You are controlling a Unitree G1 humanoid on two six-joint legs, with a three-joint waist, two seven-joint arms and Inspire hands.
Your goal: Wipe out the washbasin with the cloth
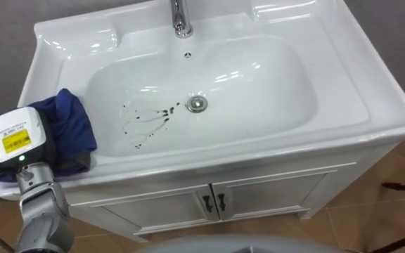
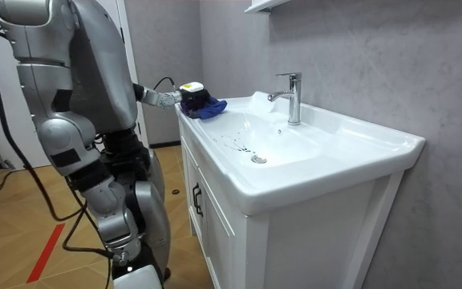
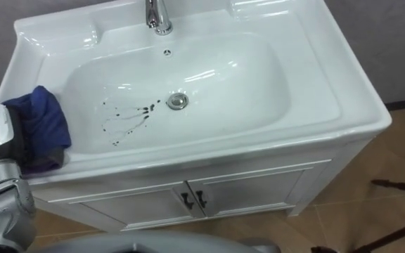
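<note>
Blue cloth [image 1: 70, 125] bunched against the left hand [image 1: 18, 139].

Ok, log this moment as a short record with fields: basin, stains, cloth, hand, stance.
basin: white basin on a white cabinet, faucet at the back rim
drain: drain at the middle of the bowl
stains: dark streaks in the bowl, just left of the drain, not yet wiped
cloth: blue cloth bunched on the basin's left front rim, apart from the streaks
hand: left hand at the cloth, fingers hidden by it
stance: robot stands before the cabinet, left arm reaching to the rim
</note>
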